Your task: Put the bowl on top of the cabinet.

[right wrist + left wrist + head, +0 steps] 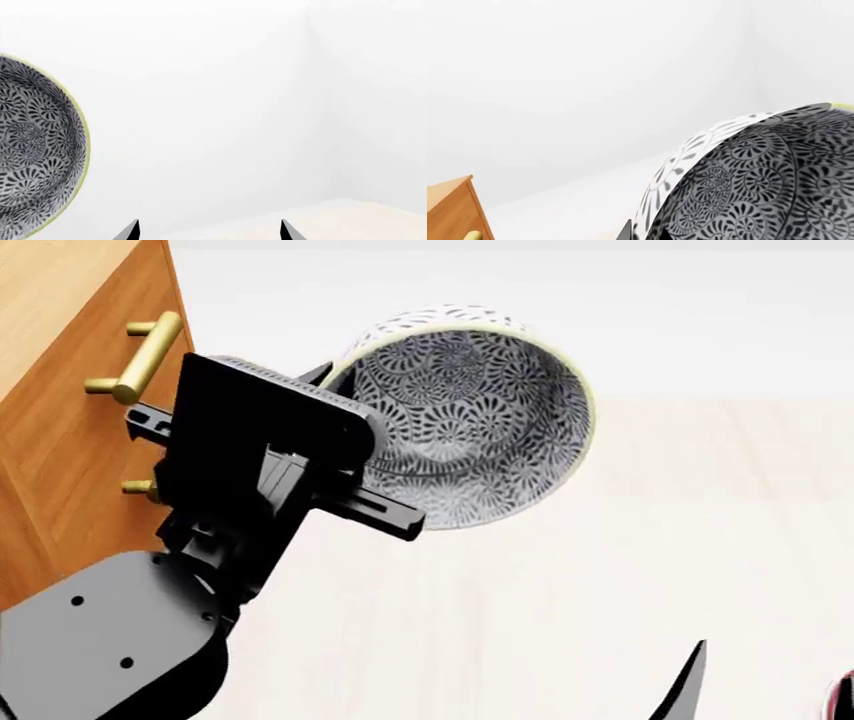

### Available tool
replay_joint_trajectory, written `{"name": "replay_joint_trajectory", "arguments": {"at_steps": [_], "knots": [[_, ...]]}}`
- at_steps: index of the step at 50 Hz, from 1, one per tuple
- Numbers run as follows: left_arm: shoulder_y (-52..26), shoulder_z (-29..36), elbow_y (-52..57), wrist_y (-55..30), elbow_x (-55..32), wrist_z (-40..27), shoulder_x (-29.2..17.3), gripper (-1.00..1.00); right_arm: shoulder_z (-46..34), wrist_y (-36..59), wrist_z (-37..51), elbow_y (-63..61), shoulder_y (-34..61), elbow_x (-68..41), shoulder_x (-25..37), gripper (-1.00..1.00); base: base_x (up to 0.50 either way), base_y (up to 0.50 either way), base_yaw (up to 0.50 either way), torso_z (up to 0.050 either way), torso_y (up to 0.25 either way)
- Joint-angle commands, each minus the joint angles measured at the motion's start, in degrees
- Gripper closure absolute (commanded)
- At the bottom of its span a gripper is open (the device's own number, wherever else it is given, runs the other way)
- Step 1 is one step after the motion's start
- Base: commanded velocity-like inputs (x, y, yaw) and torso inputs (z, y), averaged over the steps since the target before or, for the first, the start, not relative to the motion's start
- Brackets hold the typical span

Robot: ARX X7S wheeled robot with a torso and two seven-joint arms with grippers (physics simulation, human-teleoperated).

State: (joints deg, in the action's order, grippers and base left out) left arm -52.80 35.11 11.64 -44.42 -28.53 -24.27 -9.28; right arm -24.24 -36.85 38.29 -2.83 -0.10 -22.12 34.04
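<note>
Grey-black lace pattern covers the bowl point(467, 420), which hangs in the air tipped on its side, its open mouth facing the head camera and its pale rim ringing the view. The left gripper point(350, 455) clamps it by the rim at about nine o'clock of the mouth, one finger point(380, 515) running across the lower inside wall; the grip looks firm, though the contact itself is partly hidden by the black wrist housing.

The relation that matters is bowl to cabinet point(67, 390). The orange-brown cabinet stands at nine o'clock of the bowl in the head view, just beside the left arm, its front with two brass bar handles point(134, 360) turned towards the arm. Its top surface shows only as a strip at eleven o'clock, and the left wrist view catches just one upper corner low in the frame. I judge the bowl must travel toward ten or eleven o'clock and be levelled, mouth up, before it can rest on top. The left arm is the nearer one and already carries the load.

The cabinet's edge and upper handle lie closest to the arm's path and could be clipped.

The right gripper point(208, 231) is spread open, holding nothing, its two tips apart, the bowl off at nine o'clock. A pale wood floor point(641, 570) lies beneath.
</note>
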Motion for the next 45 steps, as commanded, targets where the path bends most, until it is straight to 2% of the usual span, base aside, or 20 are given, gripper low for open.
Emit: {"name": "replay_joint_trajectory", "arguments": {"at_steps": [1, 11, 14, 17, 22, 23, 24, 28, 34, 35, 42, 43, 45], "knots": [[-6.4, -3.6, 2.8, -9.7, -5.2, -1.0, 1.9, 1.0, 0.0, -5.0, -3.3, 6.9, 1.1, -5.2, -2.2, -1.0, 0.0, 0.0, 0.0, 0.0, 0.0], [-14.9, -11.4, 3.9, -23.7, -11.7, -8.3, 5.6, 1.0, -0.4, -4.8, -4.0, 7.2, 1.5, -5.2, -2.5, -1.0, 0.0, 0.0, 0.0, 0.001, 0.001], [-16.2, -12.4, 4.0, -25.1, -12.7, -9.3, 5.8, 1.0, -0.4, -4.7, -4.1, 7.2, 1.5, -5.2, -2.6, -1.0, 0.0, 0.0, 0.0, 0.0, 0.0], [-18.7, -17.7, 1.9, -28.6, -15.9, -11.2, 7.3, 1.0, -0.7, -4.4, -4.1, 7.3, 1.8, -4.6, -2.9, -1.0, 0.0, 0.0, 0.0, 0.0, 0.0], [-22.2, -21.4, -0.5, -31.5, -19.0, -12.9, 8.0, 1.0, -0.7, -4.4, -4.2, 7.2, 1.7, -4.6, -2.9, -1.0, 0.0, 0.0, 0.0, 0.0, 0.0], [-22.6, -22.1, -1.1, -31.9, -19.8, -13.1, 8.1, 1.0, -0.8, -4.4, -4.3, 7.2, 1.7, -4.6, -3.0, -1.0, 0.0, 0.0, 0.0, 0.0, 0.0], [-23.2, -25.8, -2.9, -32.2, -23.0, -13.9, 8.9, 1.0, -0.8, -4.3, -4.2, 7.3, 1.8, -4.3, -3.1, -1.0, 0.0, 0.0, 0.0, 0.0, 0.0], [-25.9, -29.6, -7.5, -33.7, -28.4, -16.9, 8.6, 1.0, -0.7, -4.3, -4.2, 7.2, 1.7, -4.2, -3.0, -1.0, 0.0, 0.0, 0.0, 0.0, 0.0], [-27.7, -31.9, -10.4, -34.2, -31.6, -19.7, 7.9, 1.0, -0.8, -4.3, -4.7, 7.5, 1.8, -4.6, -3.1, -1.0, 0.0, 0.0, 0.0, 0.0, 0.002], [-28.5, -34.5, -13.1, -34.8, -34.0, -20.5, 8.6, 1.0, -0.8, -4.0, -4.5, 7.6, 2.0, -4.4, -3.3, -1.0, 0.0, 0.0, 0.0, 0.0, 0.0], [-29.8, -39.7, -19.2, -34.4, -39.3, -25.1, 8.3, 1.0, -0.8, -4.0, -4.7, 7.7, 2.1, -4.6, -3.3, -1.0, 0.0, 0.0, 0.0, 0.0, 0.0], [-29.8, -42.3, -20.7, -33.9, -42.3, -26.6, 8.8, 1.0, -0.7, -4.0, -4.7, 7.6, 2.0, -4.6, -3.3, -1.0, 0.0, 0.0, 0.0, 0.0, 0.0], [-30.1, -41.3, -20.6, -33.7, -42.4, -26.5, 8.0, 1.0, -0.7, -4.1, -4.8, 7.6, 2.0, -4.8, -3.3, -1.0, 0.0, 0.0, 0.0, 0.0, 0.0]]}}
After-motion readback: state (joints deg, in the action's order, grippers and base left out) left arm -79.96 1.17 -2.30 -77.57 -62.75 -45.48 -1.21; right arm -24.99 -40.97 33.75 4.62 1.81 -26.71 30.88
